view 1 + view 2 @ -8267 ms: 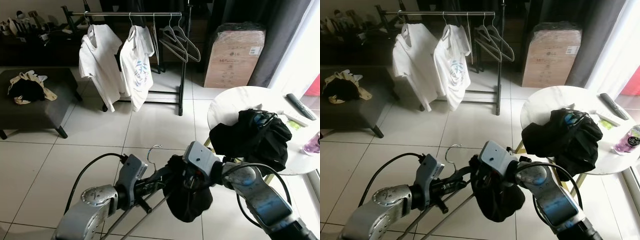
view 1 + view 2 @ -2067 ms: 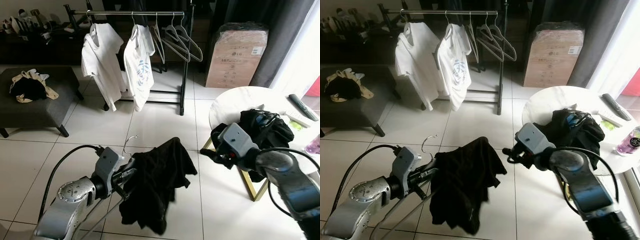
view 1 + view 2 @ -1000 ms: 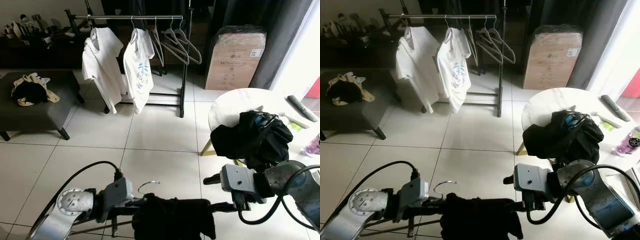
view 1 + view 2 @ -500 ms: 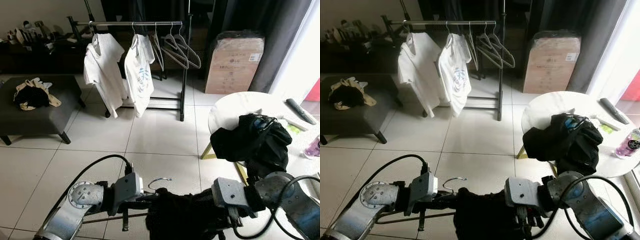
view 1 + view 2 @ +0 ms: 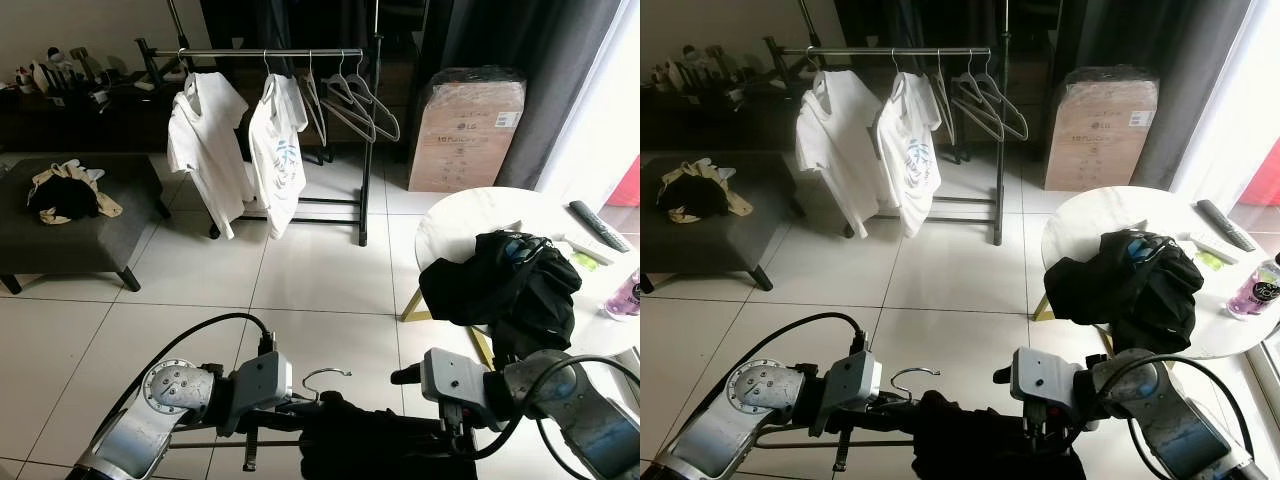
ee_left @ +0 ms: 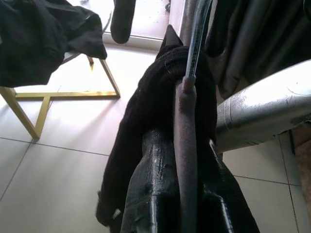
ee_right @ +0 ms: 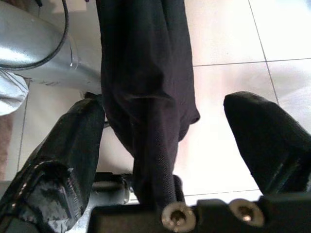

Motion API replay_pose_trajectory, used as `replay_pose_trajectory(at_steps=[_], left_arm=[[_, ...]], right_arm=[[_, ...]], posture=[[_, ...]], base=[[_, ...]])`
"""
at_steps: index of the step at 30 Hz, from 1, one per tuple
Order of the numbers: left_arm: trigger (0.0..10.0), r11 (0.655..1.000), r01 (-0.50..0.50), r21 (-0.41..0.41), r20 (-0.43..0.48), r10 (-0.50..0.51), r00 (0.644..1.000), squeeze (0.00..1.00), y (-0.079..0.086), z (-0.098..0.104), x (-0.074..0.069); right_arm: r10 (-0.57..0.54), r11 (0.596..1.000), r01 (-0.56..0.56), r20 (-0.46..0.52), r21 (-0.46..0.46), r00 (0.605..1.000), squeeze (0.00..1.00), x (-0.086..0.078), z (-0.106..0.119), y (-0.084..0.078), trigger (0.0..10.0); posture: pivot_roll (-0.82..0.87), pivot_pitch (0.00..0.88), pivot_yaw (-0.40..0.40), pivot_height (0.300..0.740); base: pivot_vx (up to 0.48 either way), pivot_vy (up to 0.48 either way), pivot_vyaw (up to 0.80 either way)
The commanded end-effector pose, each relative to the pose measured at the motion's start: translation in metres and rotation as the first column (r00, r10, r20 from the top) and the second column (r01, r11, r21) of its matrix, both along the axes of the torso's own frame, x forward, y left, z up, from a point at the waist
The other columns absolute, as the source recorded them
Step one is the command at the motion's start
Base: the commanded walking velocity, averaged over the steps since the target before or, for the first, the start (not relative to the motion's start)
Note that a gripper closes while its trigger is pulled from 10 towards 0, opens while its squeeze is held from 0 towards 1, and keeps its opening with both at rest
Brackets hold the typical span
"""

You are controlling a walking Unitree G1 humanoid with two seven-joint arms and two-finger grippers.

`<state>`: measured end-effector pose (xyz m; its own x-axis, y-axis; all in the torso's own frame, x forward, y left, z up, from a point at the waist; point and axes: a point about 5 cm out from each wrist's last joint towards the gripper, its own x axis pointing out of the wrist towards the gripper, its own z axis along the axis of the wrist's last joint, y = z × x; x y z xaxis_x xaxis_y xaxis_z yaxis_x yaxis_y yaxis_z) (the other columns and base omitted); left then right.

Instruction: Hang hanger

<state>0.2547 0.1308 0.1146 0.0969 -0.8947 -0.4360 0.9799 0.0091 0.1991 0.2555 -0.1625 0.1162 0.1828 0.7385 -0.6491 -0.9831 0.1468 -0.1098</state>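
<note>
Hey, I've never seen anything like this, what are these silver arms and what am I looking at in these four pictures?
This is a humanoid robot at home. The two wide pictures come from cameras in its head, looking down at its own arms. The other two come from cameras on its wrists.

The left gripper is shut on a hanger with a black garment draped over it. The right gripper is open, with the cloth hanging between its fingers.

Ahead stands a clothes rack with two white shirts and spare hangers. On the right, a round white table holds a pile of dark clothing.
</note>
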Motion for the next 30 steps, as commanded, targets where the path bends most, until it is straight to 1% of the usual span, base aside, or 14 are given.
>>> replay_pose_trajectory(at_steps=[1,3,6,13,14,15,16,20,24,27,30], left_arm=[[10.0,1.000,0.011,-0.014,0.044,-0.011,0.999,0.00,-0.002,0.008,0.004],[10.0,1.000,0.012,-0.014,0.046,-0.011,0.999,0.00,-0.002,0.008,0.004],[10.0,1.000,0.013,-0.018,0.054,-0.012,0.998,0.00,-0.004,0.010,0.005],[10.0,1.000,0.022,-0.020,0.065,-0.021,0.998,0.00,-0.006,0.012,0.006],[10.0,1.000,0.023,-0.021,0.067,-0.022,0.997,0.00,-0.006,0.013,0.006],[10.0,0.999,0.024,-0.021,0.068,-0.022,0.997,0.00,-0.007,0.013,0.006],[10.0,0.999,0.025,-0.021,0.070,-0.024,0.997,0.00,-0.007,0.013,0.007],[10.0,0.999,0.028,-0.021,0.073,-0.026,0.997,0.00,-0.007,0.013,0.007],[10.0,0.999,0.029,-0.022,0.078,-0.027,0.997,0.00,-0.008,0.014,0.007],[10.0,0.999,0.031,-0.019,0.081,-0.029,0.996,0.00,-0.008,0.014,0.007],[10.0,0.999,0.030,-0.019,0.081,-0.029,0.996,0.00,-0.009,0.014,0.007]], right_arm=[[0.004,1.000,-0.004,-0.040,0.006,0.999,0.00,-0.003,-0.006,0.002,10.0],[0.000,1.000,0.000,-0.050,0.012,0.999,0.00,-0.004,-0.007,0.002,10.0],[-0.044,0.999,0.046,-0.064,0.027,0.997,0.00,0.000,-0.016,0.002,10.0],[-0.055,0.992,0.065,-0.096,0.105,0.994,0.00,0.002,-0.017,0.007,10.0],[-0.055,0.991,0.067,-0.103,0.115,0.993,0.00,0.003,-0.018,0.007,0.9],[-0.056,0.991,0.068,-0.105,0.117,0.993,0.00,0.003,-0.018,0.008,0.9],[-0.050,0.990,0.064,-0.112,0.125,0.992,0.00,0.003,-0.019,0.008,0.0],[-0.054,0.987,0.073,-0.130,0.145,0.990,0.00,0.003,-0.021,0.009,0.0],[-0.065,0.987,0.084,-0.142,0.136,0.988,0.00,0.003,-0.026,0.008,0.0],[-0.123,0.977,0.147,-0.155,0.157,0.980,0.00,0.008,-0.032,0.007,0.0],[-0.135,0.974,0.160,-0.160,0.158,0.978,0.00,0.010,-0.035,0.006,0.0]], posture=[[-0.07,0.132,0.026,0.740],[-0.07,0.132,0.026,0.740],[-0.06,0.137,0.027,0.740],[-0.06,0.139,0.028,0.740],[-0.06,0.140,0.028,0.740],[-0.06,0.140,0.028,0.740],[-0.06,0.140,0.028,0.740],[-0.06,0.141,0.027,0.740],[-0.05,0.142,0.026,0.740],[-0.05,0.143,0.025,0.740],[-0.05,0.144,0.025,0.740]], base=[[0.000,0.000,0.00],[0.000,0.000,0.00],[0.000,0.000,0.00],[0.000,0.000,0.00],[0.000,0.000,0.00],[0.000,0.000,0.00],[0.000,0.000,0.00],[0.000,0.000,0.00],[0.000,0.000,0.00],[0.000,0.000,0.00],[0.000,0.000,0.00]])
